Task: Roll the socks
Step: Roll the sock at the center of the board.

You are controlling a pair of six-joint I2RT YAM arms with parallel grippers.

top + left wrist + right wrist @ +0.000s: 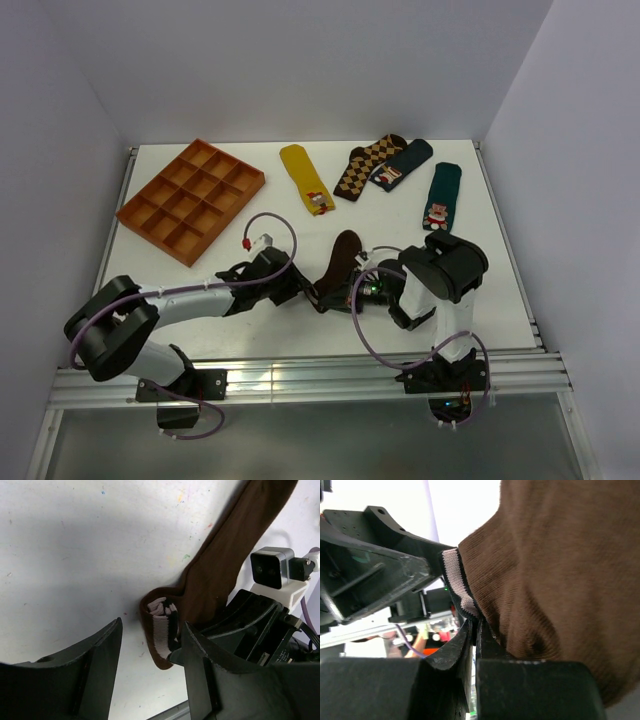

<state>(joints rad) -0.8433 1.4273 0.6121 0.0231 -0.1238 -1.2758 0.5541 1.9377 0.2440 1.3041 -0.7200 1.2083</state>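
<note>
plain white walls [300, 60] enclose a white table [150, 262].

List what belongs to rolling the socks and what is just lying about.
In the job: brown sock, right end effector shut on it, left end effector closing on it.
Lying about: orange tray, yellow sock, diamond-patterned sock, dark teal sock, green sock.

Five socks lie on the surface [500, 290]: one plain dark brown sock [343, 255], one mustard yellow sock [303, 172], one brown-and-tan diamond-patterned sock [362, 168], one dark teal sock [415, 153] and one dark green sock [441, 190]. There is one orange compartment tray [150, 236]. The arms number two: left arm [190, 295] and right arm [440, 300].
</note>
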